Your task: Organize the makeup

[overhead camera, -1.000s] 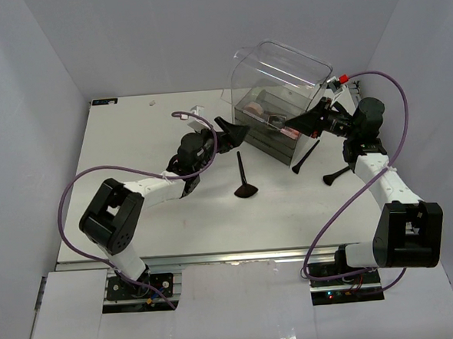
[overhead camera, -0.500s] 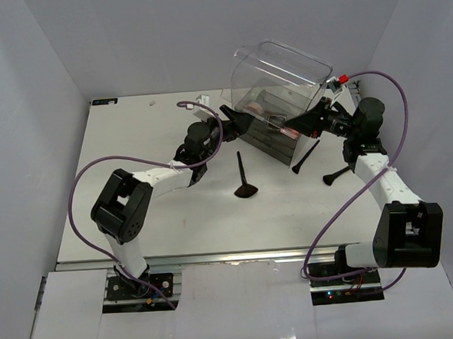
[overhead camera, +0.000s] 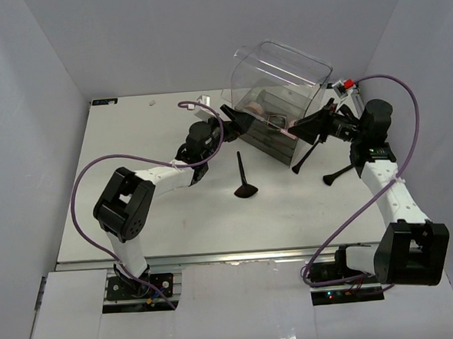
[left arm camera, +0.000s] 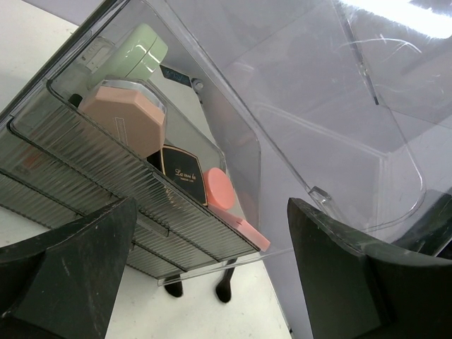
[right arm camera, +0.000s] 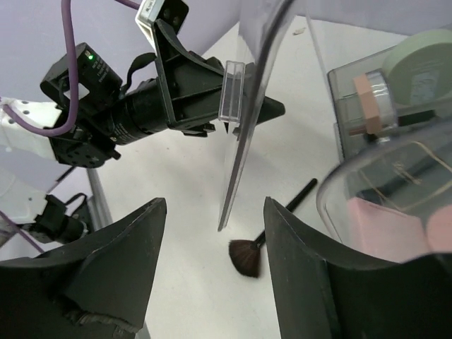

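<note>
Between the left jaws: the ribbed tray (left arm camera: 106,176) of the clear box (left arm camera: 339,141) is framed; it holds a pink puff (left arm camera: 123,116), a green compact (left arm camera: 138,49) and a black compact (left arm camera: 182,175).
Left jaws: spread wide, nothing held.
Right jaws: parted, nothing clamped; a thin clear flap (right arm camera: 233,141) hangs just ahead of the gap.
Loose makeup: a fan brush (overhead camera: 245,187) lies on the surface (overhead camera: 153,220) below the left jaws; two more brushes (overhead camera: 306,155) lie near the right jaws.
Risk: the box could likely be shoved or tipped, since it is crowded from both sides; the flap could be snagged if the right jaws were closed where they are.
Arm pose: both arms are stretched toward the box, with the left wrist at the box's left end and the right wrist at the box's right side.
</note>
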{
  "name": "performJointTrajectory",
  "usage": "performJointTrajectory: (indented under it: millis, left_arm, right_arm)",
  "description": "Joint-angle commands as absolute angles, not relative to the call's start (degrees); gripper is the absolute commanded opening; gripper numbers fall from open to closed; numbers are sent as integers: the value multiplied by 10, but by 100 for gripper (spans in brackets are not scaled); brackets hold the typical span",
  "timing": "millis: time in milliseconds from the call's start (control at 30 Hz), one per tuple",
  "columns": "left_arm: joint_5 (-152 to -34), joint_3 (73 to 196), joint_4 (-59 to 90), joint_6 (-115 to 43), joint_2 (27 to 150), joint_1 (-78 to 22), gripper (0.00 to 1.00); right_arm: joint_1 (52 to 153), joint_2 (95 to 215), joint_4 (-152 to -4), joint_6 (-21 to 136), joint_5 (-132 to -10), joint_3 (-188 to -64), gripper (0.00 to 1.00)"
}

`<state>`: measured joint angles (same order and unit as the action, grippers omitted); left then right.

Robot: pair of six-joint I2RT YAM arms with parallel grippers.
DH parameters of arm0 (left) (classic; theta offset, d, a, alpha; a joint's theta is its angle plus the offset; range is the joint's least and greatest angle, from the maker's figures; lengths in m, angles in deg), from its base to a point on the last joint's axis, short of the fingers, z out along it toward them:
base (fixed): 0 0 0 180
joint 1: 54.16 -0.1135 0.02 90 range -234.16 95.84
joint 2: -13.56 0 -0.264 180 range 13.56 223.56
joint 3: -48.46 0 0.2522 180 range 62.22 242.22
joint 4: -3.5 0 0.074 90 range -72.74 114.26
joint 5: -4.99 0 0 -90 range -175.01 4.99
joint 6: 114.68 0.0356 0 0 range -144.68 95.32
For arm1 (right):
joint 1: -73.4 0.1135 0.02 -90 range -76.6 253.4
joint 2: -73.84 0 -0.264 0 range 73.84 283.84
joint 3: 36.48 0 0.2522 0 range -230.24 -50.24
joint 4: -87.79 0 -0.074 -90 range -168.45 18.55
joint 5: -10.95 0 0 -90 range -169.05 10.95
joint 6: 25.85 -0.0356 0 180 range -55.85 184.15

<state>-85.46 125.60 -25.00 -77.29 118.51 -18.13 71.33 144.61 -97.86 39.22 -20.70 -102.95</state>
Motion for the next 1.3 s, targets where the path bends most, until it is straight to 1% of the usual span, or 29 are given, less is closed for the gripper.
performJointTrajectory:
  millis: [0,167,333,500,667,967,1133,1267]
  left_arm:
    - [-871,1277,-276,-778,1163,-187,98]
    - [-872,1262,-273,-782,1162,-193,98]
    - [-873,1235,-251,-796,1167,-199,98]
    - [-889,1203,-217,-811,1181,-214,98]
    - [-924,1169,-239,-831,1196,-231,98]
    - [-1028,1202,-279,-824,1265,-248,98]
    - [-1060,1220,-290,-840,1297,-255,98]
    - [-1082,1242,-306,-861,1322,-255,91]
  right_arm:
    - [696,1386,-888,499,-221,-1027,64]
    - [686,1328,-846,571,-245,-1007,64]
    - [673,1284,-842,616,-248,-978,66]
    - [659,1281,-843,630,-219,-961,66]
    - [654,1282,-842,670,-160,-954,68]
    - [645,1289,-842,684,-154,-947,69]
    - [642,1293,-842,686,-158,-948,69]
    - [640,1297,-842,687,-159,-947,69]
